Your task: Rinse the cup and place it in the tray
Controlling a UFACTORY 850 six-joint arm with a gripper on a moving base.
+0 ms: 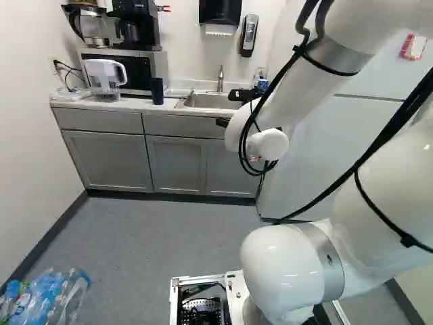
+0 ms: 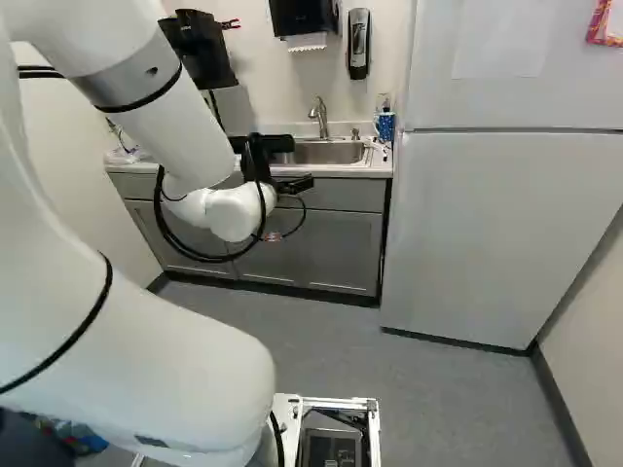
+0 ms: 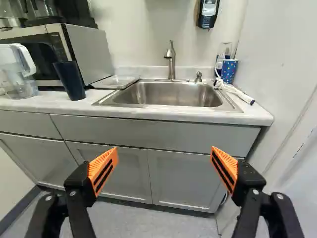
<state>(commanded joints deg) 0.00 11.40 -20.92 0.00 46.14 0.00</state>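
The arm (image 2: 156, 107) hides the dark cup (image 3: 70, 82) in the right base view and covers the right end of the sink (image 3: 171, 94) in the left one. The cup stands upright, wide end up, long axis vertical, on the counter (image 3: 163, 115), left of the sink, near the tray (image 3: 116, 82). The tool (image 2: 297, 163) is wide open, clear of both cup and counter.

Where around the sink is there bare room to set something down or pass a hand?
The sink basin below the faucet, and the counter between pitcher and dark cup. A hand could probably pass between the open fingers. Crowded: beside the refrigerator, with brush and dotted cup; beside the microwave, with the tray.
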